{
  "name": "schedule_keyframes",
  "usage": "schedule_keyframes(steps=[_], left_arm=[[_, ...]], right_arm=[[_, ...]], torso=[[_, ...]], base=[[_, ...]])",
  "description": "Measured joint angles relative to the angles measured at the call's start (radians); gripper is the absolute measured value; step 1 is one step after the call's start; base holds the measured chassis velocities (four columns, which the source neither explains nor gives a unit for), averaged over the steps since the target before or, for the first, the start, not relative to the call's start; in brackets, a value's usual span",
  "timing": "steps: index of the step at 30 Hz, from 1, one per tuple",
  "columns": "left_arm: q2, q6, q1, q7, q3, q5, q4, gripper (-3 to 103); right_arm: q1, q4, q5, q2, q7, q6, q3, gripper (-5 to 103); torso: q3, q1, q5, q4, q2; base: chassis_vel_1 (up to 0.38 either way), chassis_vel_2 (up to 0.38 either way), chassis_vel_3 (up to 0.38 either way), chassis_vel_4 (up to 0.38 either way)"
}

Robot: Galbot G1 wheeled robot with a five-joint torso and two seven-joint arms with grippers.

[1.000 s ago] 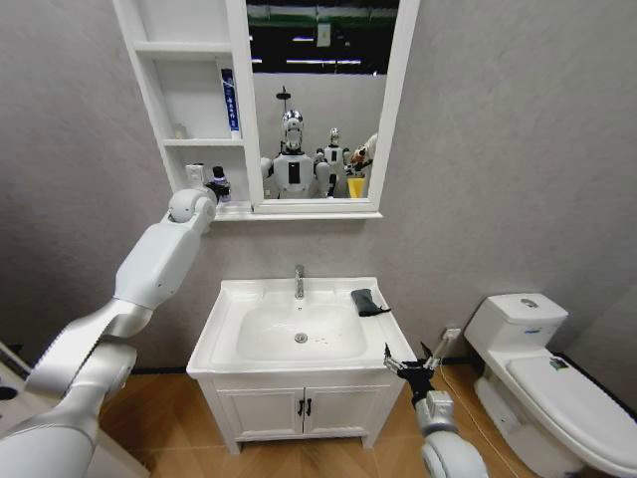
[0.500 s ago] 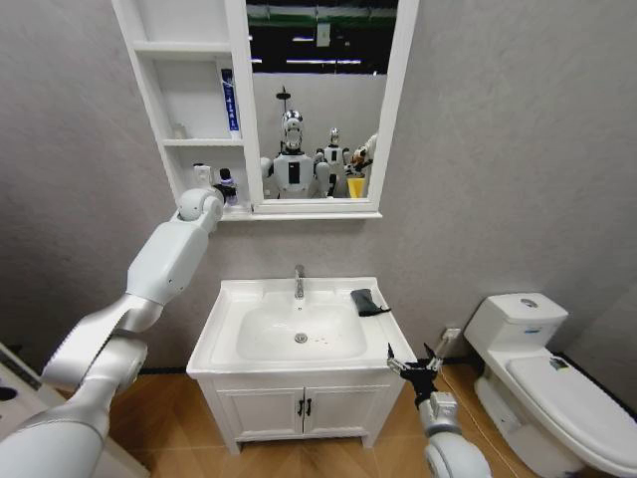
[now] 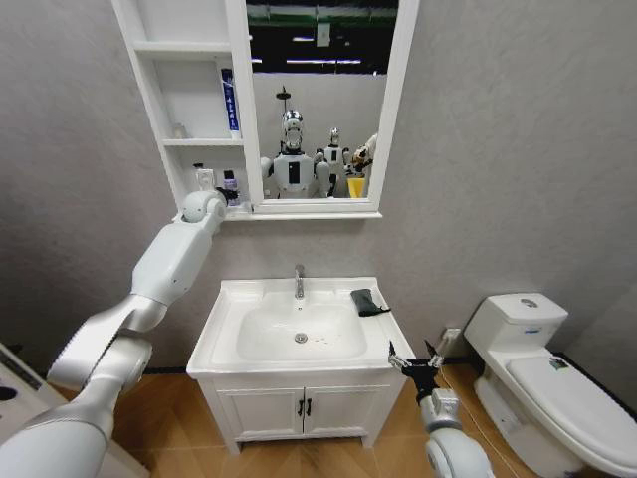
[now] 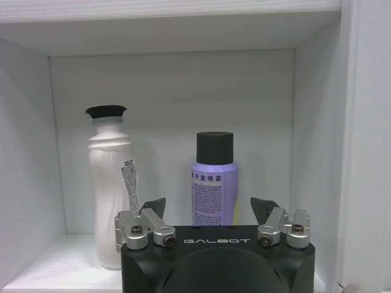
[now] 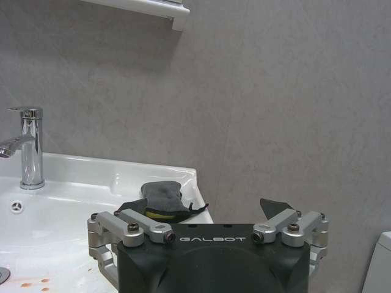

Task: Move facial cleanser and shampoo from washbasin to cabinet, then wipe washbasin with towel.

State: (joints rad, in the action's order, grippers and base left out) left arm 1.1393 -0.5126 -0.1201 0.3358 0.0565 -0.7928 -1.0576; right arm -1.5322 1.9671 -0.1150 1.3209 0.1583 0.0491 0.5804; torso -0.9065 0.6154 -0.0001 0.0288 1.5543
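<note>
Left tool (image 4: pixel 208 215) drawn back, open and empty, before purple bottle (image 4: pixel 213 179), its base hidden; label perhaps hairspray.

"GALBOT" on left tool (image 4: pixel 208 210), right tool (image 5: pixel 206 220)

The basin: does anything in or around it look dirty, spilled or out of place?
A few small reddish-brown specks mark the basin bowl near the drain, like drips or stains. The towel lies crumpled on the rim right of the tap. Nothing else stands out.
</note>
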Motion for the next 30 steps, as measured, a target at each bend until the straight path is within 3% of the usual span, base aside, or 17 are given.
schedule_keyframes(steps=[5, 9, 11, 12, 14, 15, 17, 18, 19, 21, 22, 24, 25, 27, 28, 30], left_arm=[[-0.023, 0.0, 0.015, 0.017, -0.009, -0.005, -0.034, 97], [-0.045, -0.004, 0.037, 0.042, -0.016, -0.033, -0.093, 100], [-0.086, -0.033, 0.091, 0.088, -0.029, -0.104, -0.225, 100], [-0.086, -0.033, 0.091, 0.088, -0.029, -0.104, -0.225, 100], [-0.139, -0.042, 0.175, 0.14, -0.051, -0.168, -0.386, 100], [-0.139, -0.042, 0.175, 0.14, -0.051, -0.168, -0.386, 100], [-0.203, -0.046, 0.296, 0.184, -0.099, -0.222, -0.542, 100], [-0.203, -0.046, 0.296, 0.184, -0.099, -0.222, -0.542, 100], [-0.242, -0.038, 0.373, 0.189, -0.134, -0.217, -0.613, 100], [-0.296, 0.016, 0.555, 0.186, -0.22, -0.148, -0.733, 100], [-0.296, 0.016, 0.555, 0.186, -0.22, -0.148, -0.733, 100], [-0.301, 0.084, 0.808, 0.148, -0.369, -0.016, -0.841, 100], [-0.301, 0.084, 0.808, 0.148, -0.369, -0.016, -0.841, 100], [-0.235, 0.156, 1.072, 0.088, -0.509, 0.141, -0.903, 100], [-0.235, 0.156, 1.072, 0.088, -0.509, 0.141, -0.903, 100], [-0.148, 0.199, 1.276, 0.015, -0.632, 0.256, -0.954, 100]], right_arm=[[-0.003, 0.0, -0.002, -0.006, -0.001, -0.004, 0.005, 100], [-0.001, 0.0, -0.004, -0.008, 0.0, -0.004, 0.005, 100], [0.002, 0.002, -0.004, -0.009, 0.0, -0.003, 0.002, 100], [0.002, 0.002, -0.004, -0.009, 0.0, -0.003, 0.002, 100], [0.004, 0.009, -0.003, -0.008, 0.001, 0.0, -0.004, 100], [0.004, 0.009, -0.003, -0.008, 0.001, 0.0, -0.004, 100], [0.007, 0.024, -0.003, -0.007, 0.006, 0.015, -0.011, 100], [0.007, 0.024, -0.003, -0.007, 0.006, 0.015, -0.011, 100], [0.008, 0.033, -0.003, -0.007, 0.008, 0.022, -0.014, 100], [0.009, 0.053, -0.007, -0.007, 0.013, 0.036, -0.017, 100], [0.009, 0.053, -0.007, -0.007, 0.013, 0.036, -0.017, 100], [0.004, 0.073, -0.01, -0.008, 0.016, 0.045, -0.016, 100], [0.004, 0.073, -0.01, -0.008, 0.016, 0.045, -0.016, 100], [-0.014, 0.09, -0.011, -0.009, 0.018, 0.048, -0.008, 100], [-0.014, 0.09, -0.011, -0.009, 0.018, 0.048, -0.008, 100], [-0.019, 0.098, -0.011, -0.011, 0.019, 0.051, -0.01, 100]], torso=[[0.0, 0.0, 0.0, -0.0001, 0.0], [0.0, 0.0, 0.0, 0.0, 0.0], [0.0, 0.0, -0.0001, -0.0002, 0.0], [0.0, 0.0, -0.0001, -0.0002, 0.0], [0.0, 0.0, 0.0003, 0.0002, 0.0], [0.0, 0.0, 0.0003, 0.0002, 0.0], [0.0, 0.0, -0.0002, 0.0003, 0.0], [0.0, 0.0, -0.0002, 0.0003, 0.0], [0.0, 0.0, 0.0, 0.0001, 0.0], [0.0, 0.0, -0.0002, -0.0003, 0.0], [0.0, 0.0, -0.0002, -0.0003, 0.0], [0.0, 0.0, -0.0003, -0.0006, 0.0], [0.0, 0.0, -0.0003, -0.0006, 0.0], [0.0, 0.0, -0.0007, -0.0002, 0.0], [0.0, 0.0, -0.0007, -0.0002, 0.0], [0.0, 0.0, -0.0004, 0.0004, 0.0]], base=[[0.0, 0.0, 0.0, 0.0], [0.0, 0.0, 0.0, 0.0], [0.0, 0.0, 0.0, 0.0], [0.0, 0.0, 0.0, 0.0], [0.0, 0.0, 0.0, 0.0], [0.0, 0.0, 0.0, 0.0], [0.0, 0.0, 0.0, 0.0], [0.0, 0.0, 0.0, 0.0], [0.0, 0.0, 0.0, 0.0], [0.0, 0.0, 0.0, 0.0], [0.0, 0.0, 0.0, 0.0], [0.0, 0.0, 0.0, 0.0], [0.0, 0.0, 0.0, 0.0], [0.0, 0.0, 0.0, 0.0], [0.0, 0.0, 0.0, 0.0], [0.0, 0.0, 0.0, 0.0]])
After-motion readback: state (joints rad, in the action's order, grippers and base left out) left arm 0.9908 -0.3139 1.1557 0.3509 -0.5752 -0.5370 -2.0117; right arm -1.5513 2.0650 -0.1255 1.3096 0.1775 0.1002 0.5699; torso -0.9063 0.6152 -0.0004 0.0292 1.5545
